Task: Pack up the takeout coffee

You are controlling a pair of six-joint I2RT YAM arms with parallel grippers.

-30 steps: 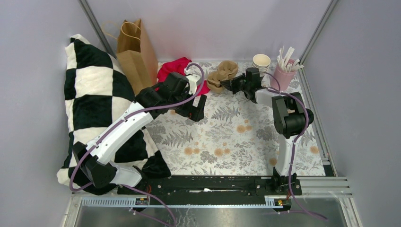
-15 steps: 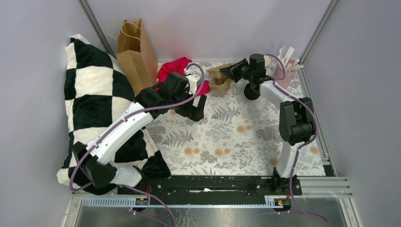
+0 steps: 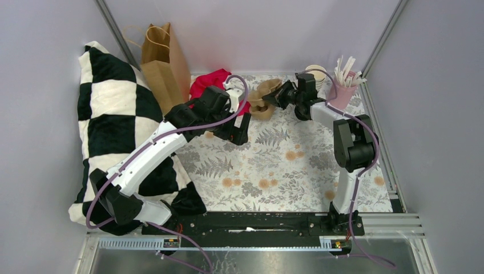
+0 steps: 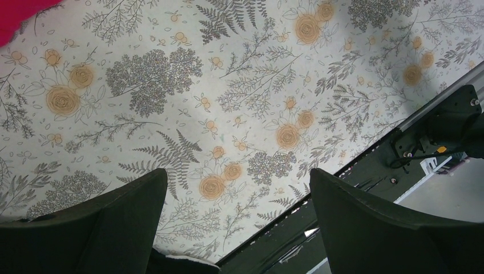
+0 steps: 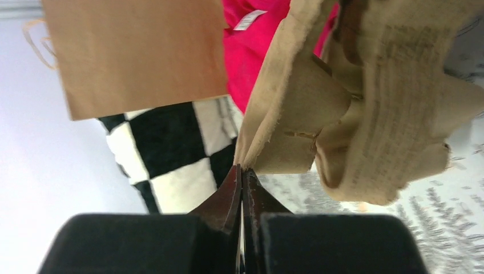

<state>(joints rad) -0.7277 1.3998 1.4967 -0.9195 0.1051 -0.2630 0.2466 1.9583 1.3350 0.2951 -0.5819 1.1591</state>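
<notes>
Right gripper (image 3: 274, 97) is clamped shut on the thin rim of the brown pulp cup carrier (image 3: 261, 101). The carrier sticks out tilted to the gripper's left, toward the red cloth (image 3: 210, 83) and the paper bag (image 3: 162, 60), with its long axis running roughly far-right to near-left. Left gripper (image 3: 237, 130) hangs wide apart and empty over the floral tablecloth (image 3: 274, 165), just near-left of the carrier, so it's the closer free arm. Takeout coffee: can't pick out a lidded cup in any view; only the stack of lidless cups (image 3: 317, 71) shows behind the right wrist, so its bearing from either gripper is unknown.
</notes>
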